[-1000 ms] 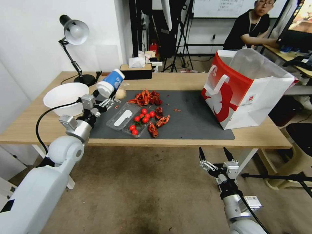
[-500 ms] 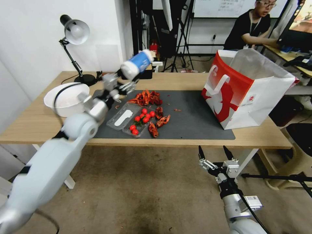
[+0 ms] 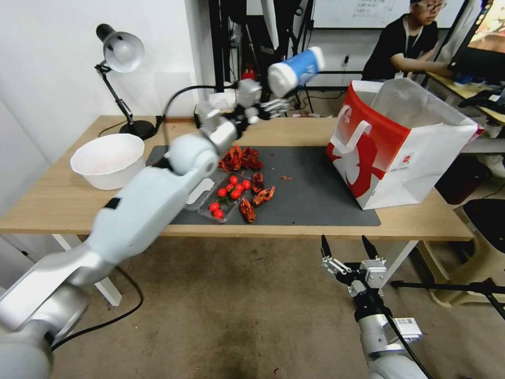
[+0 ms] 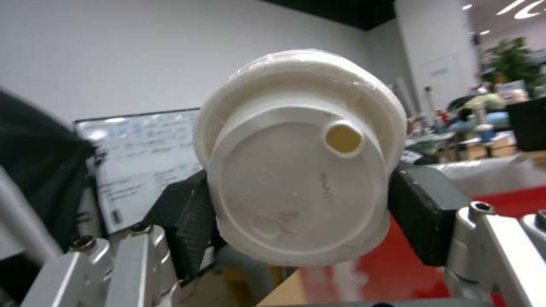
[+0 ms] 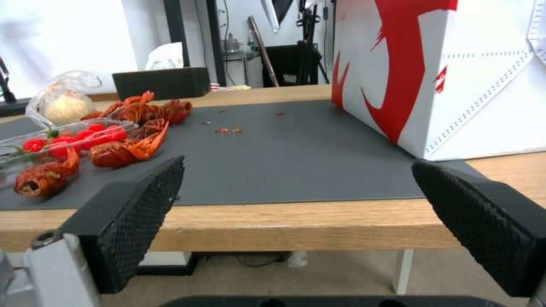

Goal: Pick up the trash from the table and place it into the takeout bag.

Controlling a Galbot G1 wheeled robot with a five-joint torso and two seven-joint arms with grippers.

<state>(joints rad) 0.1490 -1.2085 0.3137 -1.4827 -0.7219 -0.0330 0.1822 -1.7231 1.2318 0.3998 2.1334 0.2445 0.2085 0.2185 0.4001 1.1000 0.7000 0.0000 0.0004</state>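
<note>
My left gripper [image 3: 279, 100] is shut on a blue-white lidded cup [image 3: 295, 70], held tilted high above the back of the table, left of the takeout bag [image 3: 400, 142]. The left wrist view faces the cup's white lid [image 4: 301, 157], squeezed between the black pads [image 4: 426, 213]. The red and white takeout bag stands open at the mat's right end. A clear bag with a pale bun [image 5: 62, 102] lies by the crayfish shells [image 3: 239, 158]. My right gripper [image 3: 347, 250] is held open in front of the table's front edge.
A clear tray of cherry tomatoes [image 3: 223, 197] and more shells [image 3: 252, 202] lie on the dark mat [image 3: 315, 195]. A big white bowl [image 3: 108, 158] and a desk lamp [image 3: 121, 52] stand at the left, a black tissue box [image 5: 162, 83] at the back.
My left arm has swung the cup up and to the right, from beside the white bowl to high near the takeout bag. The right arm has not moved.
</note>
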